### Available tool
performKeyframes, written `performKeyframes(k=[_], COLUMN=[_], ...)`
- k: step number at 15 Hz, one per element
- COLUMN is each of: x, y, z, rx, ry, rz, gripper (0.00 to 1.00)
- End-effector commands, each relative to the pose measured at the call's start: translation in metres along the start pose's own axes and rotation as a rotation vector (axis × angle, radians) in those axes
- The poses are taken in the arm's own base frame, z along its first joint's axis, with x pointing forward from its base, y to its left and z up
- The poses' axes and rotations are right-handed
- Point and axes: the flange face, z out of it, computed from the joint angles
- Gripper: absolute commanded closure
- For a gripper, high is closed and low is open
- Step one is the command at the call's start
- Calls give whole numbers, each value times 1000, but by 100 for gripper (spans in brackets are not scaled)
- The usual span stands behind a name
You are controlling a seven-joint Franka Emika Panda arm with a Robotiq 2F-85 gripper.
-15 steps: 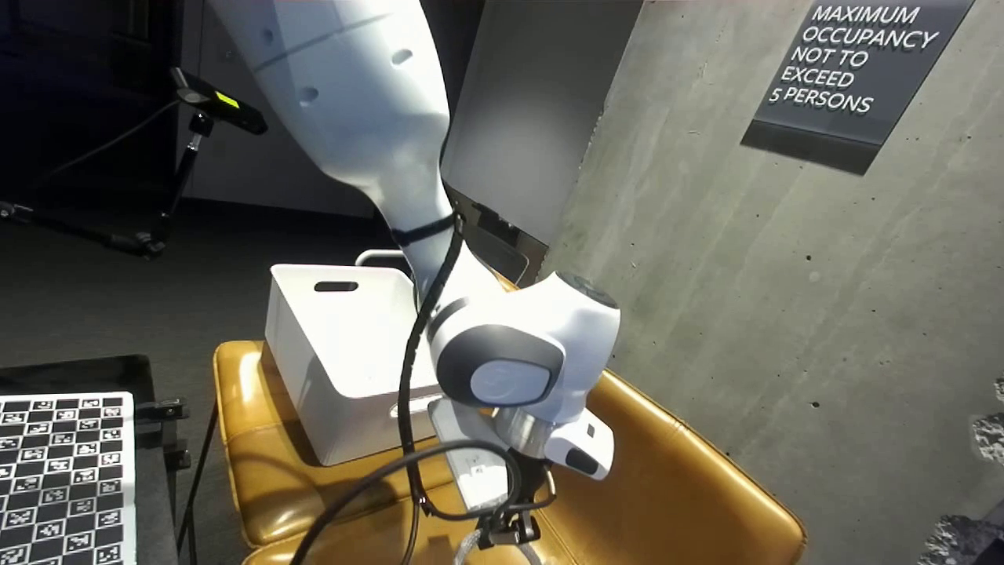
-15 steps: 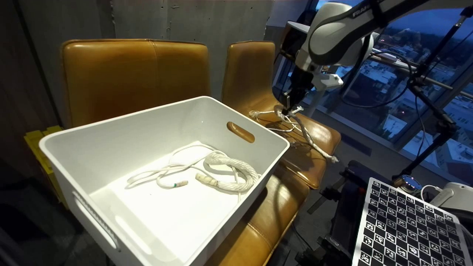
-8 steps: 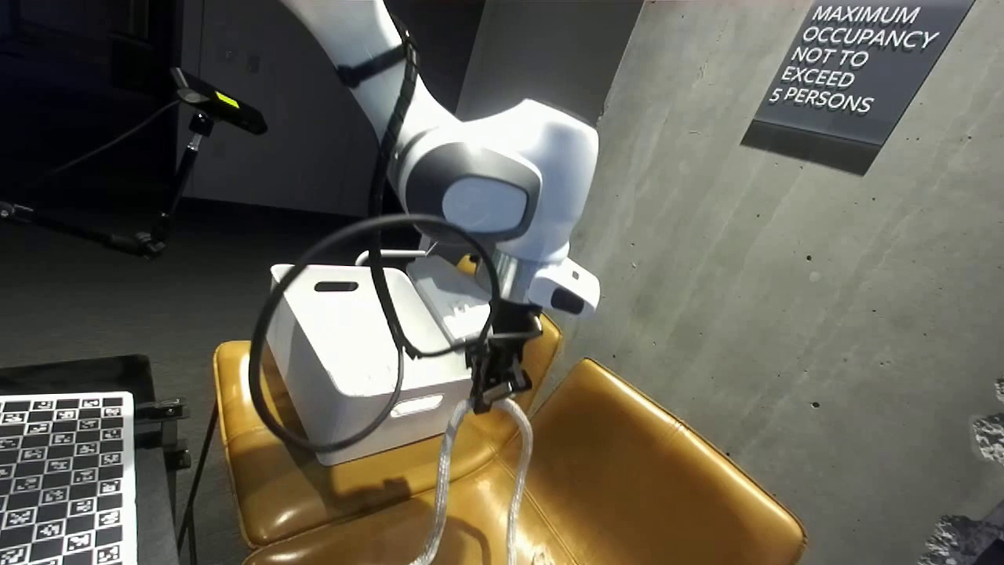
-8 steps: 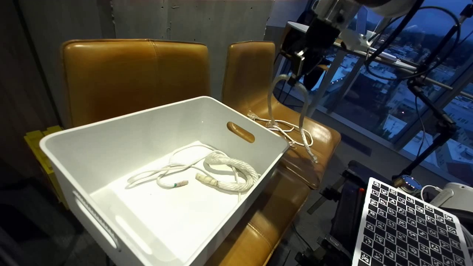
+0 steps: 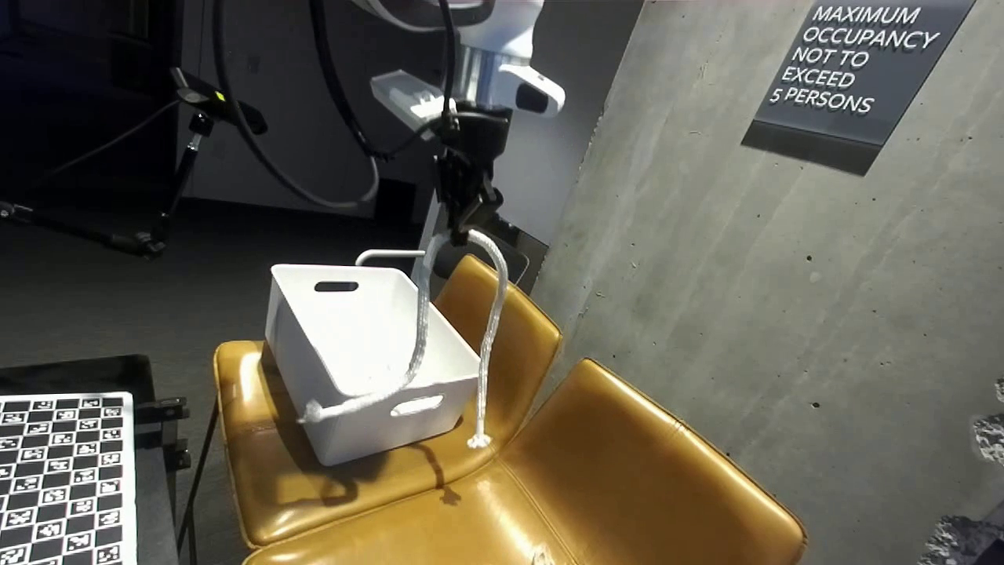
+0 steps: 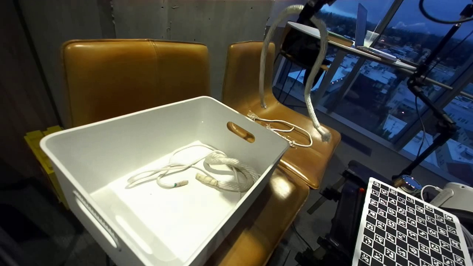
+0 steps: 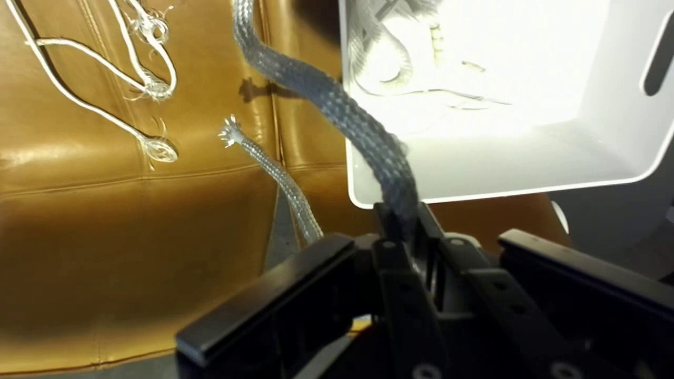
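Gripper (image 7: 404,217) nearly closed, pinching rope (image 7: 342,108) near mid-length. Move slowly, dangling ends (image 7: 231,132) clear of bin (image 7: 500,164), wrist view's upper right.

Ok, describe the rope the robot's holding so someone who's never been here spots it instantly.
Find the white bin on a tan chair, then look up to the fingers. Pinched there, the braided rope hangs in an arch, both ends frayed. It's the only rope in the air; thin cords lie on the next seat, coiled rope in the bin.
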Motion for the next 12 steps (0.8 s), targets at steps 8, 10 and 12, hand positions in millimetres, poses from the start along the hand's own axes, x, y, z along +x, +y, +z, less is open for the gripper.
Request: performKeyframes(k=[8, 10, 12], x=[-8, -12, -16], y=[-109, -123, -131], z=[-32, -23, -9], rx=[34, 32, 28], ry=[11, 0, -14], rz=[-88, -109, -127], gripper=[97, 97, 97])
